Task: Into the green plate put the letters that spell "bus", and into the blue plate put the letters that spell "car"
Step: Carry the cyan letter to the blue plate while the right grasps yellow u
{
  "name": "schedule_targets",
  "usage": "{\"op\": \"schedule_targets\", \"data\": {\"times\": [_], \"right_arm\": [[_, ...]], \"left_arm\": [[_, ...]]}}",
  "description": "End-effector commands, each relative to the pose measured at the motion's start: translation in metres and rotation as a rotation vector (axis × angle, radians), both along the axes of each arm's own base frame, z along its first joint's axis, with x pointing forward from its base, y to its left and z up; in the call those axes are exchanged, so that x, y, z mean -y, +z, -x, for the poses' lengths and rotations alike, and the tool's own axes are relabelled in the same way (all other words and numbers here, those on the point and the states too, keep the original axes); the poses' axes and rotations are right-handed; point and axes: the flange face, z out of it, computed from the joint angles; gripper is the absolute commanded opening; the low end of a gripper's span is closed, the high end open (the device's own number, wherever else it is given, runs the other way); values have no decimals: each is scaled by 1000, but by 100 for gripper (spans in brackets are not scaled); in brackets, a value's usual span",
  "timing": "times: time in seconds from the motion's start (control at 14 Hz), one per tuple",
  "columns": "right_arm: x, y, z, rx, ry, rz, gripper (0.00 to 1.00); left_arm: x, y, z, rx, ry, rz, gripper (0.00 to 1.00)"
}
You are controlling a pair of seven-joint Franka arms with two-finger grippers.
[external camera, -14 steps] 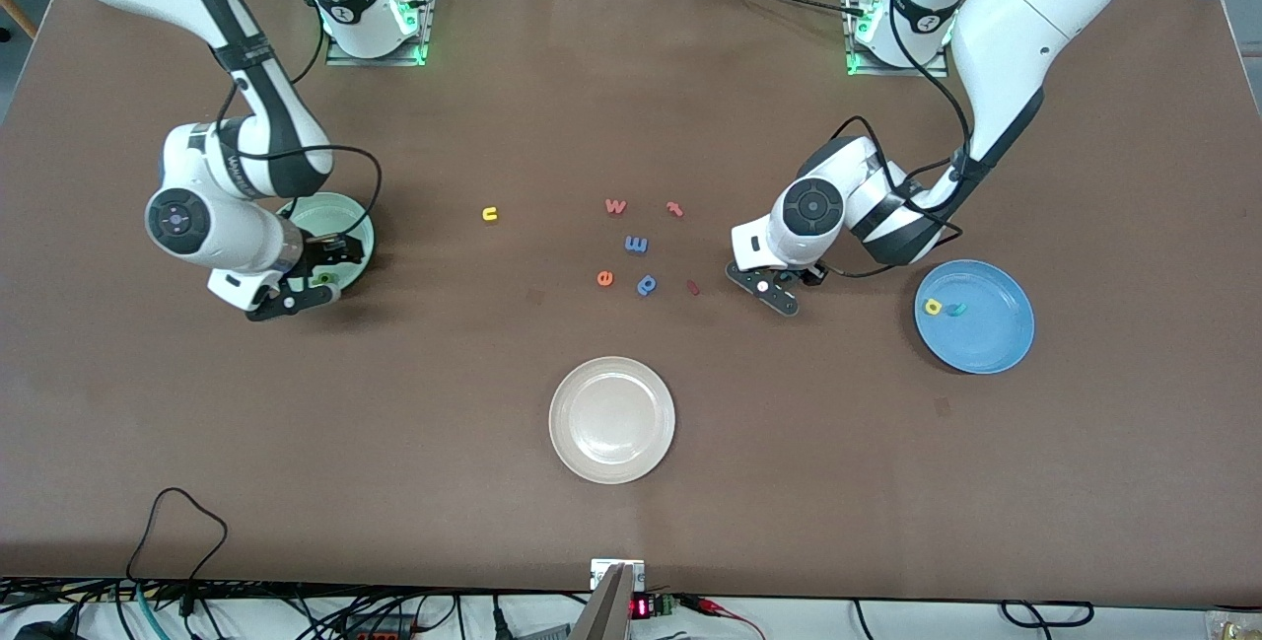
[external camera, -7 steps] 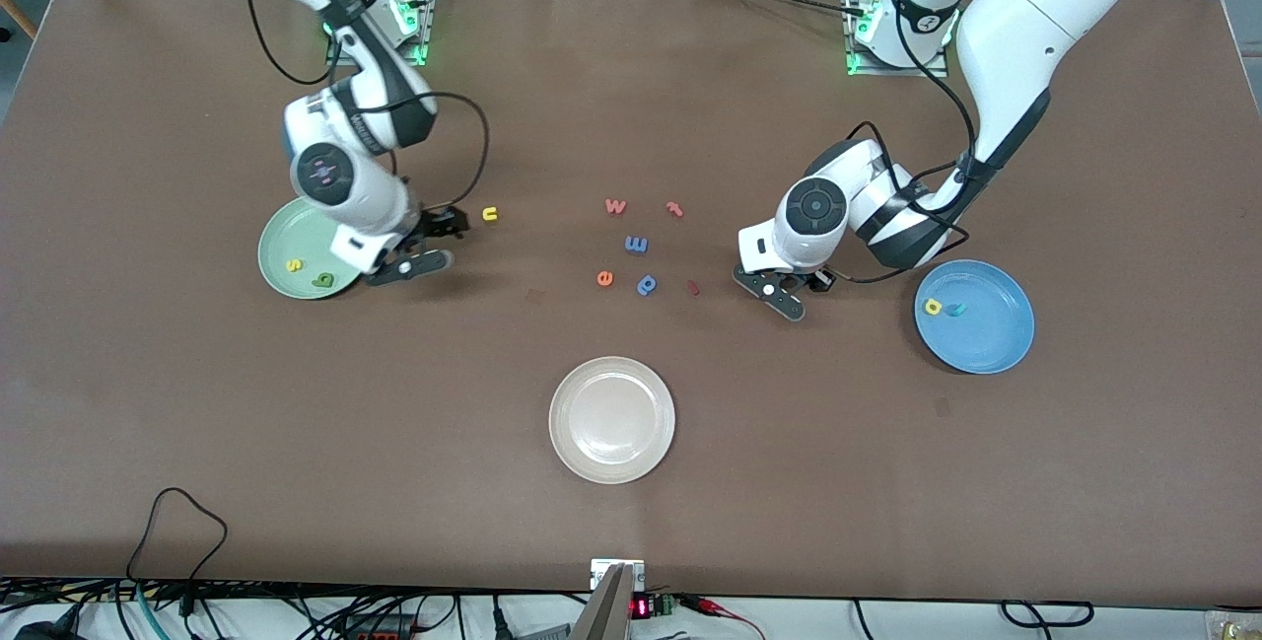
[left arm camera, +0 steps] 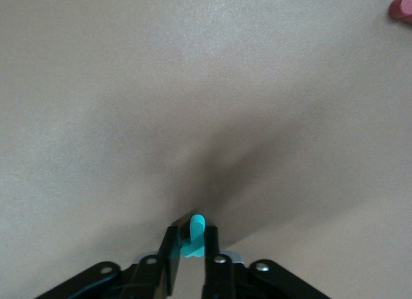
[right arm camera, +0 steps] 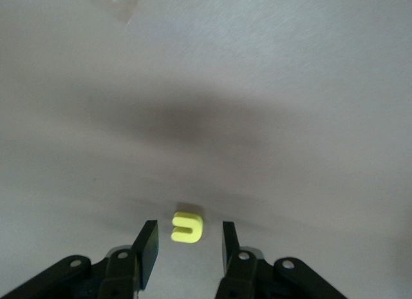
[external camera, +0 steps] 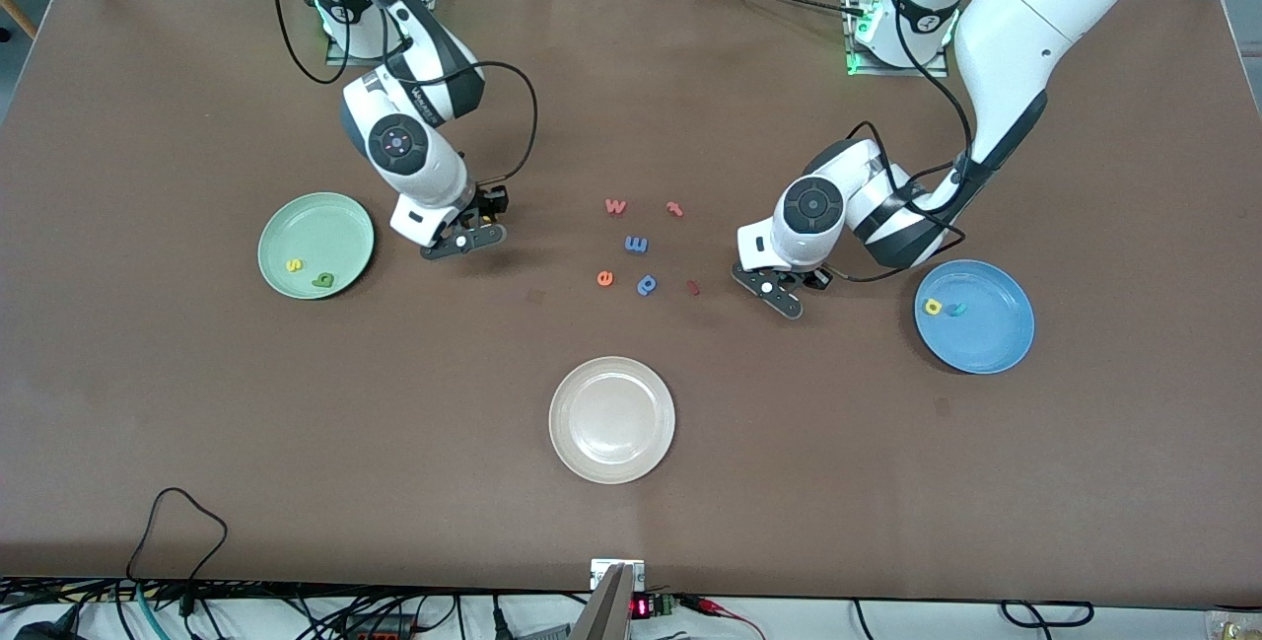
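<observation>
Two letters lie in the pale green plate (external camera: pixel 315 226): a yellow "s" (external camera: pixel 293 265) and a green "b" (external camera: pixel 322 279). My right gripper (right arm camera: pixel 188 245) is low over the table beside that plate. It is open, and the yellow "u" (right arm camera: pixel 187 227) lies flat between its fingertips, touching neither. The hand hides the "u" in the front view. The blue plate (external camera: pixel 986 336) holds a yellow "a" (external camera: pixel 932 306) and a teal "c" (external camera: pixel 954 309). Between that plate and the loose letters, my left gripper (left arm camera: pixel 193 238) is down at the table, shut on the teal "r" (left arm camera: pixel 196 234), which stands on edge.
Loose letters lie mid-table: a pinkish-red "w" (external camera: pixel 615 206), a pink "t" (external camera: pixel 674 209), a blue "m" (external camera: pixel 636 244), an orange "e" (external camera: pixel 604 277), a blue "p" (external camera: pixel 646 284) and a dark red piece (external camera: pixel 693 287). A white plate (external camera: pixel 611 419) sits nearer the front camera.
My right arm swung from over the green plate to the yellow "u", and its jaws narrowed around it. The left gripper stayed in place and closed on the teal "r".
</observation>
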Motion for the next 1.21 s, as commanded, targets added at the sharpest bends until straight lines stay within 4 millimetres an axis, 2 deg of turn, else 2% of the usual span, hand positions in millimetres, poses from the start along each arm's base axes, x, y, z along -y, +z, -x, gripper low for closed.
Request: {"op": "schedule_targets", "data": {"times": [0.0,0.07,0.21,0.36,0.43,0.5,0.71,0.86,0.93,1.0,1.07,1.14], "right_arm": [[0,-11,10,1,-8,-3,49],[0,-18,13,-3,-11,-5,49],[0,-23,15,-9,-28,-4,49],[0,-24,15,-9,-40,-3,49],[-1,-27,16,-15,-46,0,49],[-6,-27,19,-15,-41,1,49],[-8,-31,23,-23,-35,5,49],[-7,-35,24,-31,-42,9,49],[-7,-35,25,-31,-48,11,49],[-6,-36,24,-33,-53,12,49],[-4,-36,23,-34,-56,14,49],[1,-37,20,-33,-65,18,49]], "left_arm": [[1,1,-2,21,-17,3,3],[1,3,-3,23,-17,1,2],[-12,13,-10,26,-6,-30,2],[-34,36,-21,20,-3,-100,2],[-51,50,-33,19,-12,-122,2],[-73,61,-43,4,-26,-146,2],[-163,89,-78,-20,-59,-152,2],[-222,91,-87,-42,-65,-135,3],[-242,85,-87,-52,-44,-126,14],[-250,78,-87,-59,-24,-115,68],[-255,72,-86,-65,-15,-104,100],[-253,72,-85,-65,-14,-105,100]]}}
